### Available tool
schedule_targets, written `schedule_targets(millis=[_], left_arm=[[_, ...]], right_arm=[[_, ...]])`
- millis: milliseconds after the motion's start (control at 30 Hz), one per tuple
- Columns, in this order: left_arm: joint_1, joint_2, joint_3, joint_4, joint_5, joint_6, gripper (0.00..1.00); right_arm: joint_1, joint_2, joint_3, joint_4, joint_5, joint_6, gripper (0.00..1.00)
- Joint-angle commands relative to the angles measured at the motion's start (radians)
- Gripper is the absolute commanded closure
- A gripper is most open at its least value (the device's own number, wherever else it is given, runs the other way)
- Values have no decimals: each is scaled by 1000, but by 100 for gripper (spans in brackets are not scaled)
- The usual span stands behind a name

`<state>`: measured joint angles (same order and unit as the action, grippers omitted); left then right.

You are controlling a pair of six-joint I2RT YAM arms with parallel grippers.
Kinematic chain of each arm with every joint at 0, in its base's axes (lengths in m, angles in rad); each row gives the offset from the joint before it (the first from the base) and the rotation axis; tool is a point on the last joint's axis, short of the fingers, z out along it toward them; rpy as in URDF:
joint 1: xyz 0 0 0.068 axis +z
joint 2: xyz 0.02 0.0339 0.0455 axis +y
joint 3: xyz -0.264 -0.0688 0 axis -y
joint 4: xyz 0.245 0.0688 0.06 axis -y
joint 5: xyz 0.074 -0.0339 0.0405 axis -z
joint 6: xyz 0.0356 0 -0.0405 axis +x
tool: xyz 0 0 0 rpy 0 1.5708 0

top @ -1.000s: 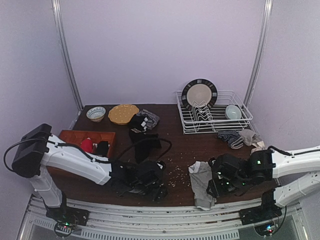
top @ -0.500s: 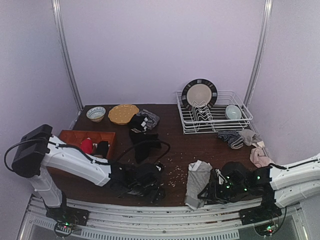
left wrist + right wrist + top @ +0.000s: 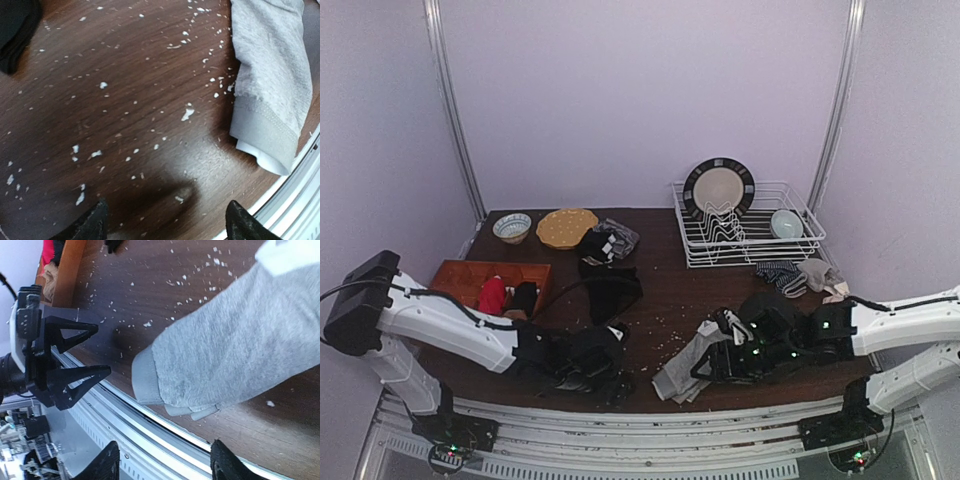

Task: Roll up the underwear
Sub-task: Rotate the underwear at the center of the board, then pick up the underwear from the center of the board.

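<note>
Your grey underwear lies limp, not yet rolled; left gripper and right gripper both gape wide, empty.

Wire rack at right rear, holding upright plate and bowl. Wooden tray at left. Pale crumbs scattered over dark worktop.

Both arms stretch low over the worktop, reaching inward along its near edge. The left arm ends in the left tool, fingers spread wide and empty. The right arm points the right tool leftward, fingers likewise parted, gripping nothing.
</note>
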<state>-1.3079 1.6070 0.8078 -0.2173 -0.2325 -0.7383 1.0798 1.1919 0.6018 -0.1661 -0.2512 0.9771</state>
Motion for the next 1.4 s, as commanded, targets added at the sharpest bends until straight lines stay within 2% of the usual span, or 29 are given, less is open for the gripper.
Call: schedule_targets(millis=[0,300,533,867,933,1067,1367], left_arm=[[6,-83,-20,-22,-73,-25,22],[6,-137,-29,-85,-135,-42,22],[6,-140,-74,-54,-127,-74,22],[6,-139,-97,-33,-130,-71,22],[6,-140,-103,-29,-130,-74,22],[6,-140,-114,-18,-126,-74,22],[6,-130,-104,-13,-125,-60,22]], right_arm=[[51,-76,91,-332,188,-226,38],[129,257,394,-384,204,-522,22],[235,478,549,-489,368,-612,1],[240,640,587,-510,467,-622,0],[233,659,578,-509,468,-606,3],[202,664,518,-481,431,-586,16],[116,650,405,-404,289,-562,64]])
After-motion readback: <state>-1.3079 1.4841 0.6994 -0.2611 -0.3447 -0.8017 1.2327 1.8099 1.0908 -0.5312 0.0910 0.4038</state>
